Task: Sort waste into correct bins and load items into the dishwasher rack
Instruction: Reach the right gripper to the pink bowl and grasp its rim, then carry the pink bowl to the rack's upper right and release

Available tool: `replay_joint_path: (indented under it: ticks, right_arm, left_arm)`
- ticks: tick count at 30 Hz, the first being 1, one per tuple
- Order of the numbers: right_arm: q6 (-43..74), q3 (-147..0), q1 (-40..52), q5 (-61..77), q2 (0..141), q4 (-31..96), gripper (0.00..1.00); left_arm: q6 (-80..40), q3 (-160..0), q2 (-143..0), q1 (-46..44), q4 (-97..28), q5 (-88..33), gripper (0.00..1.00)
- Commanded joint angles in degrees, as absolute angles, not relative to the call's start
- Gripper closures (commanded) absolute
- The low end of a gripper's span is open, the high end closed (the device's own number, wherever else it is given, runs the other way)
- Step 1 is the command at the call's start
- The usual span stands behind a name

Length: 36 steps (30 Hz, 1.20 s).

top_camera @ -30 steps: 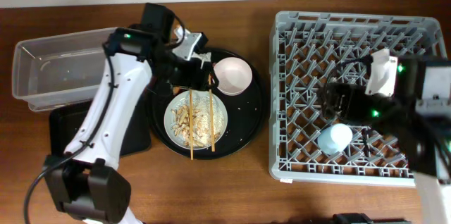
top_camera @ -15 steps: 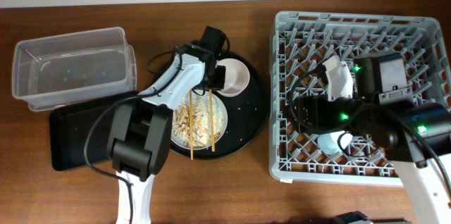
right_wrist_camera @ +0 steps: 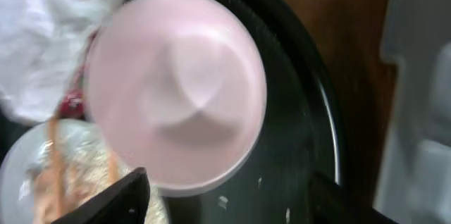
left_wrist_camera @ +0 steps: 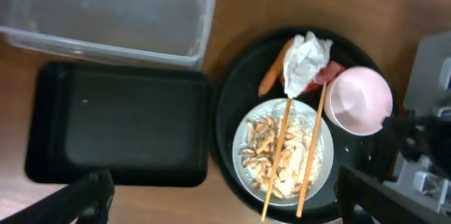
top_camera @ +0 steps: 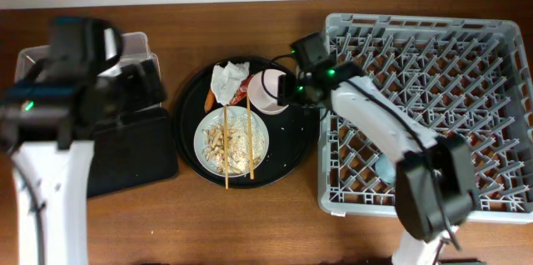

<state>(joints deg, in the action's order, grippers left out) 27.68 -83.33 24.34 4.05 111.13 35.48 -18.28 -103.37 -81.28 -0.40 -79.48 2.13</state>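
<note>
The pale pink bowl (top_camera: pixel 268 92) (right_wrist_camera: pixel 176 83) sits on the large round black tray (top_camera: pixel 291 144). My right gripper (right_wrist_camera: pixel 229 203) (top_camera: pixel 287 90) is open, its fingers either side of the bowl's near rim. The white tissue (top_camera: pixel 229 77), red wrapper (top_camera: pixel 242 95) and orange piece (top_camera: pixel 211 98) lie beside the bowl. The white plate (top_camera: pixel 204 142) holds beige scraps (top_camera: pixel 221 142) and two chopsticks (top_camera: pixel 226 152). The blue cup (top_camera: pixel 383 167) stands in the grey rack (top_camera: pixel 433 65). My left gripper (left_wrist_camera: pixel 225 206) is open and empty, high above the clear tub (left_wrist_camera: pixel 106 5) and black rectangular tray (left_wrist_camera: pixel 120 122).
The rack fills the right side of the table, and its left wall (right_wrist_camera: pixel 423 76) stands close beside the round tray. My left arm (top_camera: pixel 75 90) hides much of the tub in the overhead view. Bare wood runs along the front edge (top_camera: pixel 250 223).
My left arm has pulled back from the round tray to above the bins. My right arm has swung from the rack over to the pink bowl. The tissue is now uncovered.
</note>
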Motion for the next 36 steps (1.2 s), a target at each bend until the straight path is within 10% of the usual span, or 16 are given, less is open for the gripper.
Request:
replay_joint_path:
  ticks: [1, 4, 5, 12, 18, 29, 36]
  right_arm:
    - [32.29, -83.81, 24.73, 0.19, 117.56, 31.48, 0.38]
    - [32.27, -83.81, 24.73, 0.14, 119.79, 30.17, 0.64]
    - [32.23, -83.83, 24.73, 0.12, 119.52, 31.14, 0.95]
    - [28.51, -86.39, 23.33, -3.29, 100.77, 45.34, 0.96]
    - [28.56, -86.37, 13.04, -43.94, 80.44, 64.82, 0.96]
    - [27.70, -84.77, 2.92, -73.34, 106.24, 61.32, 0.96]
    - [22.28, -84.79, 3.07, -67.88, 112.25, 58.33, 0.96]
  left_arm:
    - [-19.33, -103.90, -79.50, 0.93, -80.38, 1.91, 0.01]
    - [-19.31, -103.88, -79.53, 0.93, -80.66, 1.93, 0.01]
    - [-19.31, -103.88, -79.53, 0.93, -80.68, 1.93, 0.01]
    - [-19.31, -103.88, -79.53, 0.93, -80.66, 1.93, 0.01]
    - [-19.31, -103.88, -79.53, 0.93, -80.68, 1.93, 0.01]
    - [-19.31, -103.88, -79.53, 0.93, -80.66, 1.91, 0.01]
    - [-19.31, -103.88, -79.53, 0.93, -80.68, 1.93, 0.01]
